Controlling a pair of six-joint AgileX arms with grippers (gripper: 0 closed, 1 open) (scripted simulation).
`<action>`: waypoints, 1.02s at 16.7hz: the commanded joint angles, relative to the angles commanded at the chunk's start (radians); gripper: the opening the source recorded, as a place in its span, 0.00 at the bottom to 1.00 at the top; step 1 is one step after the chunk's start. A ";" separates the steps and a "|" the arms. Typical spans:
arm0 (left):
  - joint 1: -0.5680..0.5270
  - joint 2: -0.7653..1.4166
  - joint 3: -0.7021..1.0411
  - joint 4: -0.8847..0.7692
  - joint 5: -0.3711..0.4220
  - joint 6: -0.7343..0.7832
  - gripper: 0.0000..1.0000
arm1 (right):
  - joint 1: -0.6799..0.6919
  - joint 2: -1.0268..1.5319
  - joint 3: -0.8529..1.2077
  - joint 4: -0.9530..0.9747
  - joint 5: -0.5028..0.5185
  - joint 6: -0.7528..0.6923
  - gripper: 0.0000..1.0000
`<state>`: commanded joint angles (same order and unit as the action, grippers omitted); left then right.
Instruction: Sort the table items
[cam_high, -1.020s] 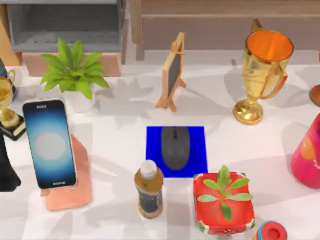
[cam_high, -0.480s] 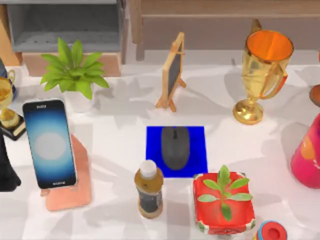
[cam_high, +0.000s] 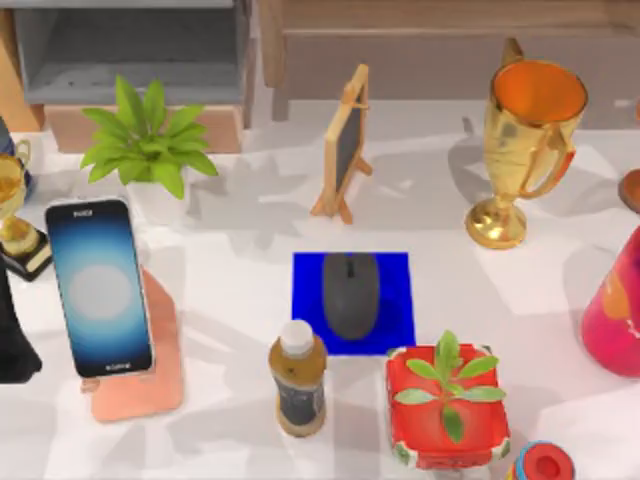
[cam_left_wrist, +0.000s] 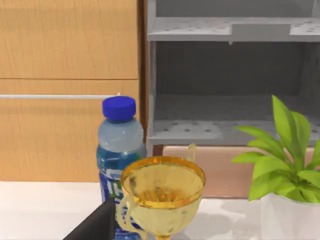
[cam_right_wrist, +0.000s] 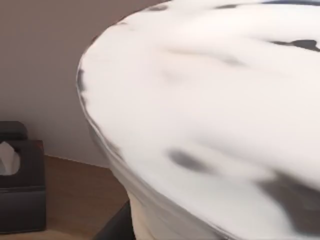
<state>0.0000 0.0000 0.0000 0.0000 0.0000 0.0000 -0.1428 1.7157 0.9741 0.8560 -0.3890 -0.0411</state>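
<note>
The worktop (cam_high: 250, 290) is white with soft shadows. Behind it stand a grey open shelf unit (cam_high: 130, 50) at the rear left and wooden furniture (cam_high: 450, 40) to its right.

At the left edge of the top view a dark arm part (cam_high: 12, 330) rises beside a small gold trophy (cam_high: 12, 205). Whether the left claw is wide or narrow cannot be told. The left wrist view faces this small gold trophy (cam_left_wrist: 162, 197), a blue-capped water bottle (cam_left_wrist: 119, 150) just behind it, and the shelf unit.

The smartphone (cam_high: 100, 287) leans, screen lit, on a salmon stand (cam_high: 140, 380) at the left. A leafy potted plant (cam_high: 145, 140) stands behind it.

Near the centre, a brown white-capped bottle (cam_high: 298, 380) stands upright. The computer mouse (cam_high: 351, 295) lies on a blue mat (cam_high: 400, 275) just beside the bottle. A small wooden chalkboard easel (cam_high: 345, 145) stands behind the mat. A red pot with a green plant (cam_high: 447, 405) touches the mat's front right corner.

A large gold trophy (cam_high: 525, 140) stands at the rear right. A pink-red container (cam_high: 615, 305) sits at the right edge.

The right wrist view shows a blurred white curved surface (cam_right_wrist: 210, 110) close up. The right claw's state cannot be told.
</note>
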 joint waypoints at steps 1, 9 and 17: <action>0.000 0.000 0.000 0.000 0.000 0.000 1.00 | 0.042 0.014 0.026 -0.044 0.038 0.008 0.00; 0.000 0.000 0.000 0.000 0.000 0.000 1.00 | 0.248 0.145 0.328 -0.389 0.383 0.061 0.00; 0.000 0.000 0.000 0.000 0.000 0.000 1.00 | 0.305 0.239 0.513 -0.593 0.587 0.086 0.00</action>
<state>0.0000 0.0000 0.0000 0.0000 0.0000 0.0000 0.1619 1.9550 1.4870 0.2633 0.1984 0.0454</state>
